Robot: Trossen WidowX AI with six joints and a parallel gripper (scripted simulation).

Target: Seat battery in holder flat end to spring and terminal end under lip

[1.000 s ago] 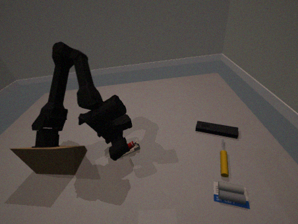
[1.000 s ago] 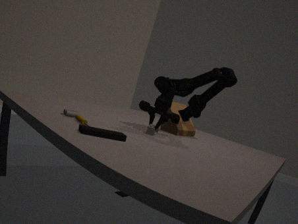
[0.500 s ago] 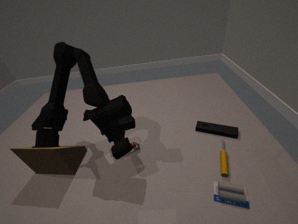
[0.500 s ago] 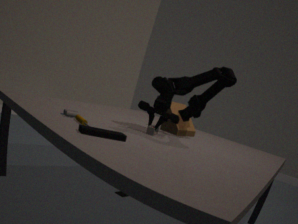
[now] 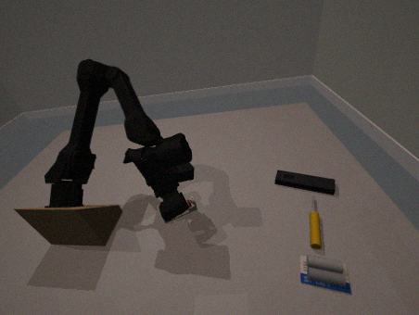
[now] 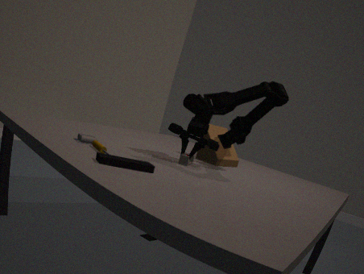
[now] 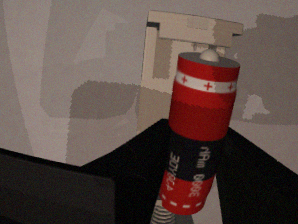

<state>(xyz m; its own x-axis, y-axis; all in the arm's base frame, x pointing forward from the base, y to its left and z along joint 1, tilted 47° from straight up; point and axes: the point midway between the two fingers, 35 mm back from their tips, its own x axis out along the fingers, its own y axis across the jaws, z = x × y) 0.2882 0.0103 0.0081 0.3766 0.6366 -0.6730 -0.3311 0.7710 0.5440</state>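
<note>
The red and black battery (image 7: 202, 107) (image 5: 189, 202) is held with its terminal end toward the pale lip of the holder (image 7: 195, 34) (image 5: 192, 210) (image 6: 184, 160). In the wrist view its flat end is near the coil spring (image 7: 163, 215), which shows beside and below it. The battery covers much of the holder's channel, and its large top face shows, so it looks raised or tilted; contact with lip or spring cannot be told. My gripper (image 7: 193, 132) (image 6: 188, 154) is shut on the battery, with a dark finger on each side, low at the holder.
A black oblong block (image 5: 305, 182) (image 6: 125, 163), a yellow-handled screwdriver (image 5: 315, 230) (image 6: 99, 146) and a pack with two grey cylinders (image 5: 326, 270) (image 6: 85, 139) lie away from the holder. A wooden wedge-shaped block (image 5: 79, 227) (image 6: 226, 159) is by the arm's base.
</note>
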